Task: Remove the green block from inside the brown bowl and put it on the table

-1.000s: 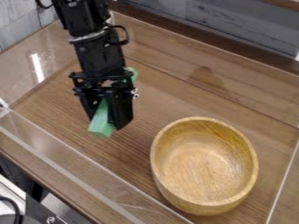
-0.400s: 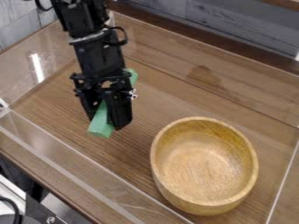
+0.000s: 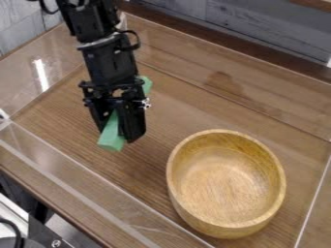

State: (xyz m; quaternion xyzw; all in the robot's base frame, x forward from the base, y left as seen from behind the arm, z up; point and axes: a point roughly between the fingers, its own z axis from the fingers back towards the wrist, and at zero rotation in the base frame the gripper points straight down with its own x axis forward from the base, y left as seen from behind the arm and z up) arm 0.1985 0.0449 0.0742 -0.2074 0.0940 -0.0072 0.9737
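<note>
Single view, from above and to one side of the table (image 3: 246, 92). Item one: the brown bowl (image 3: 227, 182), round, wooden, thick-rimmed, standing at about four o'clock in the picture; its hollow shows bare grain and nothing inside. Item two: the green block (image 3: 120, 127), a flat bright-green bar, at about ten o'clock from the bowl and well apart from its rim, outside it altogether. It stands steeply tilted, its upper end near the black wrist and its lower end down by the tabletop; whether that lower end actually touches the wood I cannot tell from here. Item three: the gripper (image 3: 118, 124), black, reaching down from eleven o'clock, its fingers (image 3: 135, 118) clenched on the block, one either side of the bar, so the block is held and not yet let go. Item four: clear plastic walls (image 3: 52, 155) edging the table along the near and left sides. Condition of the task, as I judge it: the first half is done, since the bowl is empty and the block is out of it and over open tabletop. What is left looks small: bring the block's low end to rest on the wood if it is not there already, loosen the fingers, and draw the arm clear so the bar lies on the table by itself. Because it is held at a slant, I would expect it to tip flat once freed, most likely away from the bowl.
</note>
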